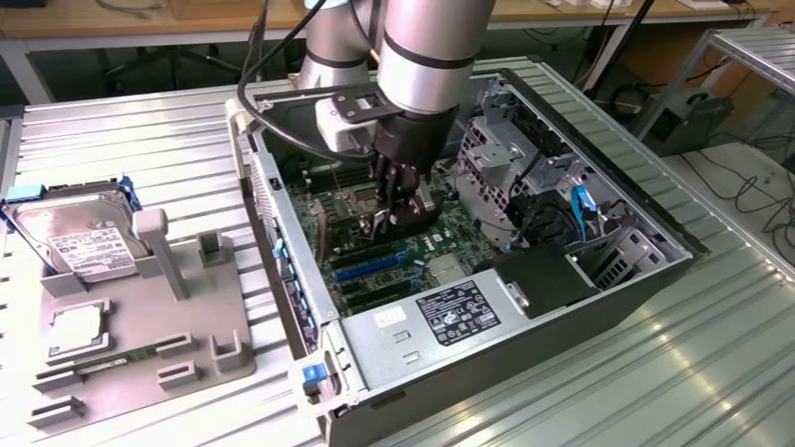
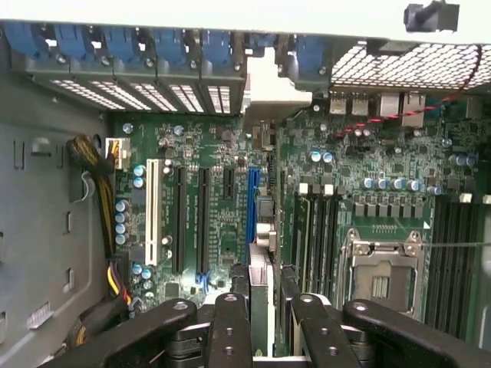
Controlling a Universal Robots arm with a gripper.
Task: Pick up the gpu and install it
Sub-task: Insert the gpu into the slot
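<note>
My gripper (image 1: pixel 395 207) is down inside the open computer case (image 1: pixel 621 279), over the green motherboard (image 1: pixel 360 247). It is shut on the gpu (image 2: pixel 262 253), a thin black card seen edge-on between the two black fingers (image 2: pixel 230 330). The card's pale metal bracket (image 2: pixel 275 86) points at the slot openings in the case's rear wall. The card hangs just beside the blue expansion slot (image 2: pixel 251 201), lined up along it; whether its edge touches the slot is hidden. In the exterior view the gpu (image 1: pixel 400 223) shows as a dark strip under the gripper.
Black and white expansion slots (image 2: pixel 181 218) lie beside the blue one, and the CPU socket (image 2: pixel 380 272) is on the other side. The power supply (image 1: pixel 453 312) and drive cage (image 1: pixel 497 158) crowd the case. A grey fixture (image 1: pixel 186 335) at the exterior view's left holds a hard drive (image 1: pixel 74 237) and memory stick (image 1: pixel 118 358).
</note>
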